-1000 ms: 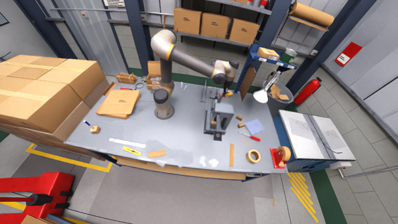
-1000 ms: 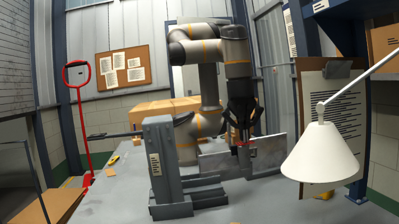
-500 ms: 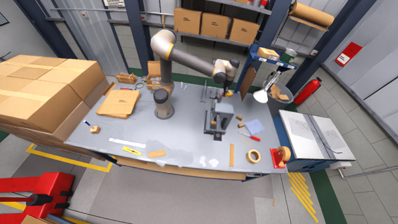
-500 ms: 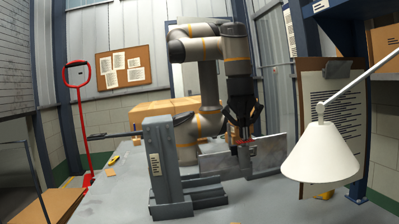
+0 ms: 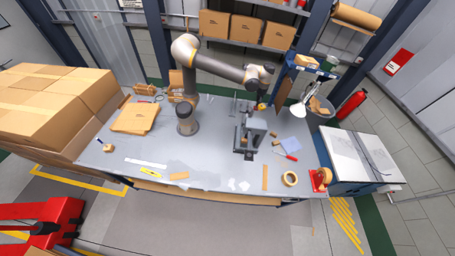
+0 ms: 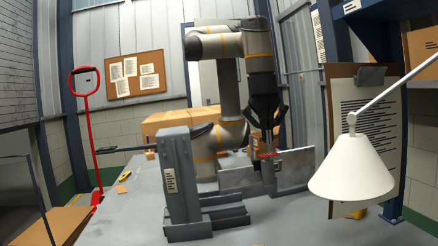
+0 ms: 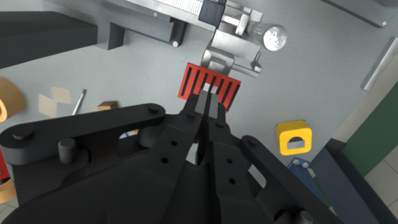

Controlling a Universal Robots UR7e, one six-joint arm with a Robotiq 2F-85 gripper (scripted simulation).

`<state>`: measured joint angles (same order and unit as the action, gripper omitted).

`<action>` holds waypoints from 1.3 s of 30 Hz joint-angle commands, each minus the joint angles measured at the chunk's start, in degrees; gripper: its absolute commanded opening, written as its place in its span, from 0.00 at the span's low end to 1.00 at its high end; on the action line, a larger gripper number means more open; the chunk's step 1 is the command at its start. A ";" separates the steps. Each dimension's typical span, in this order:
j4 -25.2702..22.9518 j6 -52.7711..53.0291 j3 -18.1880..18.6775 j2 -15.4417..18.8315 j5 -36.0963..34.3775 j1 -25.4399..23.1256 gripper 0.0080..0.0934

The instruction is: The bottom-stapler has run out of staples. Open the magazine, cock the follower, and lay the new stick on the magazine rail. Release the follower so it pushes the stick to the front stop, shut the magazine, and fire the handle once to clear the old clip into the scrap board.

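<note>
The red ribbed tab (image 7: 209,86) at the rear end of the stapler's magazine sits right under my fingertips. My gripper (image 7: 207,95) is closed and holds nothing; it points straight down onto the tab (image 6: 268,155). The silver magazine (image 6: 264,175) runs from the tab toward the grey stapler column (image 6: 178,178). A knurled metal knob (image 7: 270,33) sticks out beside the magazine's latch block. The stapler (image 5: 249,132) stands mid-bench, with my gripper (image 5: 257,103) at its far end. The staple stick is not identifiable.
A yellow block (image 7: 293,137) lies on the bench just right of my fingers. A hanging clipboard (image 6: 366,123) and a white lamp shade (image 6: 350,172) stand close on the right. Tape rolls (image 5: 290,178), a red-handled screwdriver (image 5: 285,155) and cardboard scraps lie on the near bench.
</note>
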<state>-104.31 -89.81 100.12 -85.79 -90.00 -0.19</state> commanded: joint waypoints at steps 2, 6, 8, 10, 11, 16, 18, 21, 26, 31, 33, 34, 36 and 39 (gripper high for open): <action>0.37 0.00 -0.33 -0.11 0.00 0.00 0.00; 1.08 0.00 -0.90 -0.27 0.00 0.00 0.00; 1.36 0.00 -1.12 -0.33 0.00 0.00 0.00; 1.59 0.00 -1.30 -0.37 0.00 0.00 0.00; 1.68 0.00 -1.37 -0.39 0.00 0.00 0.00; 1.93 0.00 -1.58 -0.44 0.00 0.00 0.00; 1.96 0.00 -1.60 -0.45 0.00 0.00 0.00; 2.00 0.00 -1.59 -0.42 0.00 0.00 0.00; 1.98 0.00 -1.60 -0.44 0.00 0.00 0.00; 1.98 0.00 -1.61 -0.44 0.00 0.00 0.00; 1.98 0.00 -1.61 -0.45 0.00 0.00 0.00; 1.98 0.00 -1.61 -0.45 0.00 0.00 0.00; 1.98 0.00 -1.61 -0.45 0.00 0.00 0.00; 1.97 0.00 -1.61 -0.45 0.00 0.00 0.00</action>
<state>-102.31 -89.81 98.53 -86.21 -90.00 -0.19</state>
